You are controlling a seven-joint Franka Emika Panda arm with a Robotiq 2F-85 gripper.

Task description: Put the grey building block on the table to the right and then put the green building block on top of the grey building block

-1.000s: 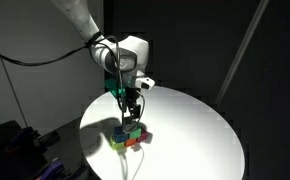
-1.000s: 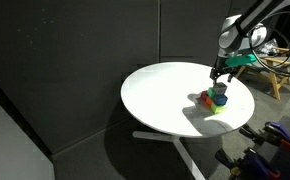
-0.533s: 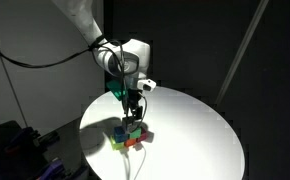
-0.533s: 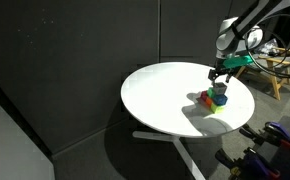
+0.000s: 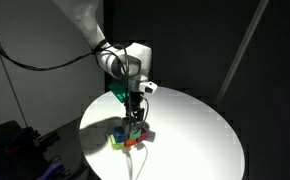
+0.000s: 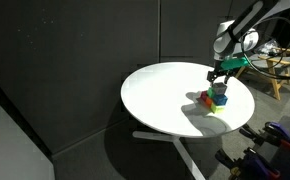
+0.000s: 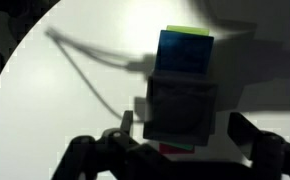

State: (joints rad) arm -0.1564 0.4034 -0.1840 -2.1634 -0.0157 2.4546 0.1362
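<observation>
Judging by the wrist view, a straight descent is called for. The table [image 5: 200,125], round, smooth and white, is brightly lit. The gripper [image 5: 135,120] is held over a cluster of small blocks [image 5: 130,137] close to the tabletop's edge on the arm's side, its fingers [image 7: 260,150] spread wide. Between them the grey building block [image 7: 180,110] is seen, a matte, square-edged cube in shadow, with a dark blue cube [image 7: 185,52] just beyond. Flat faces should be squared to the fingers and neighbours left untouched before closing.

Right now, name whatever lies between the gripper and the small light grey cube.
Nothing: in the wrist view the gripper hangs directly over the grey cube.
</observation>
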